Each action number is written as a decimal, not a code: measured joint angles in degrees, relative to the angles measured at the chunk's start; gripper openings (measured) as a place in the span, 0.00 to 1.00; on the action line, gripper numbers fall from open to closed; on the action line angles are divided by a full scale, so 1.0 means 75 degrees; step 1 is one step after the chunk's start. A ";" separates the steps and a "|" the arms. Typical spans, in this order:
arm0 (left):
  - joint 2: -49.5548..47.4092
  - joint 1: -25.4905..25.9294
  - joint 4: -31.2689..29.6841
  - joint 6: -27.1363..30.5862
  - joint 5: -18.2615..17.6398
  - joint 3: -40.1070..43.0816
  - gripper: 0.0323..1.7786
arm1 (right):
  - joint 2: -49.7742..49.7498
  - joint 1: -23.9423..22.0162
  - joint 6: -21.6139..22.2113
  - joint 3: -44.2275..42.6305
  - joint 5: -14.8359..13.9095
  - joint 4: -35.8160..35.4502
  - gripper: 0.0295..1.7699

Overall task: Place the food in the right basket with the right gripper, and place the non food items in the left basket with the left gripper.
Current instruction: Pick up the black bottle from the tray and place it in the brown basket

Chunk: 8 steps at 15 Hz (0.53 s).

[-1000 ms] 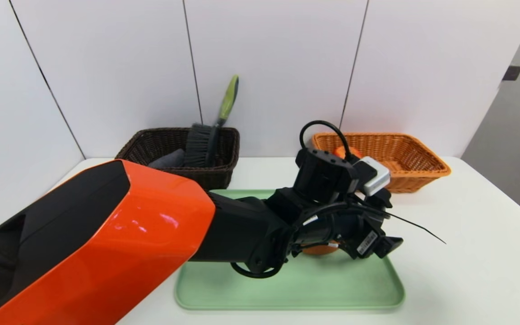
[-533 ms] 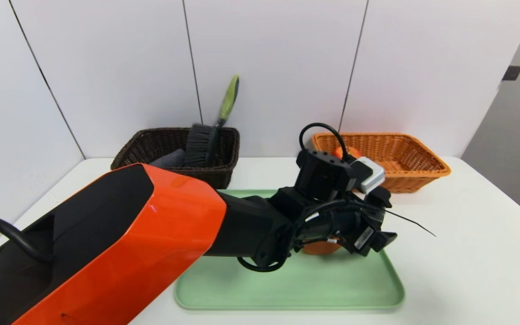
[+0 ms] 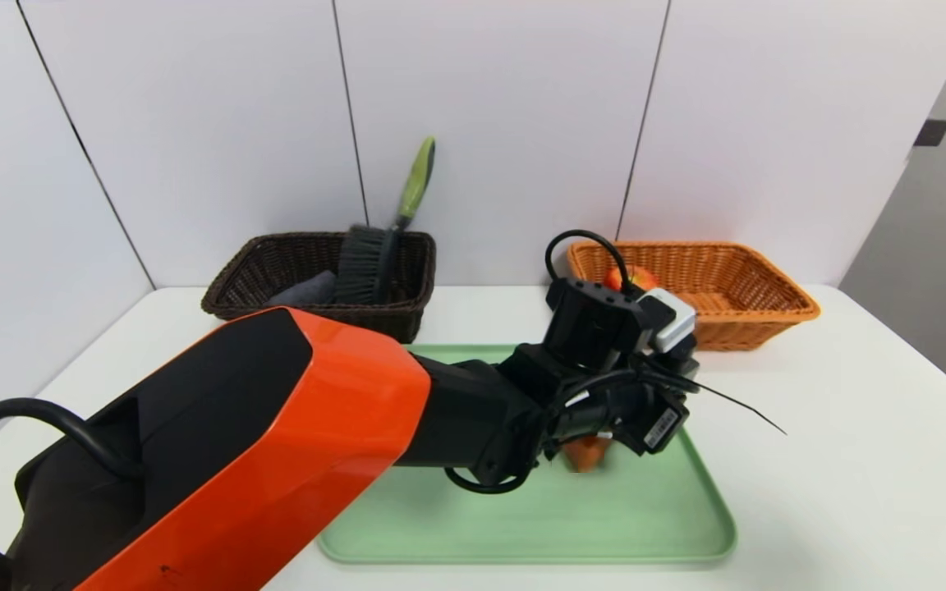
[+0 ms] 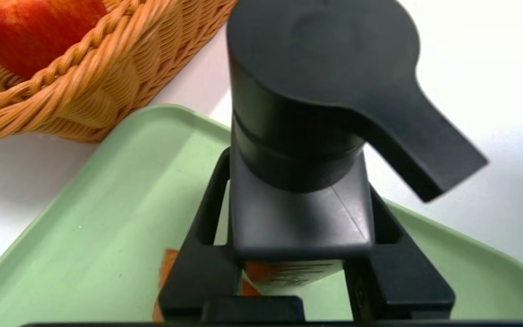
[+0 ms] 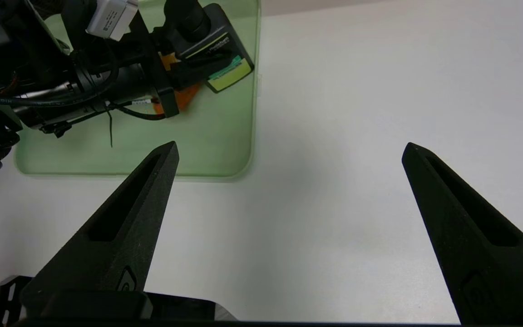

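On the green tray's (image 4: 120,195) far right side, or just over it, my left gripper (image 4: 300,181) has the black pump bottle (image 4: 302,222) squeezed between its jaws. I should hug it tight, lift straight up past the tart (image 3: 586,454), then go to the dark basket (image 3: 395,322). My right gripper (image 5: 290,143) waits wide apart beyond the tray's right side, holding nothing.

White table (image 3: 834,460), probably: tray (image 3: 522,525), dark basket (image 3: 399,322), orange basket (image 3: 740,331).

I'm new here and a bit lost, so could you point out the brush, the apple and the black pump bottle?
Brush (image 3: 360,264): head view, on its bristles.
Apple (image 4: 39,34): left wrist view, on its red skin.
Bottle (image 4: 300,218): left wrist view, on its shoulder.
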 joint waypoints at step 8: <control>-0.1113 0.0081 0.0717 -0.0031 0.0000 0.0062 0.33 | -0.0117 -0.0007 0.0000 0.0018 0.0010 0.0002 0.96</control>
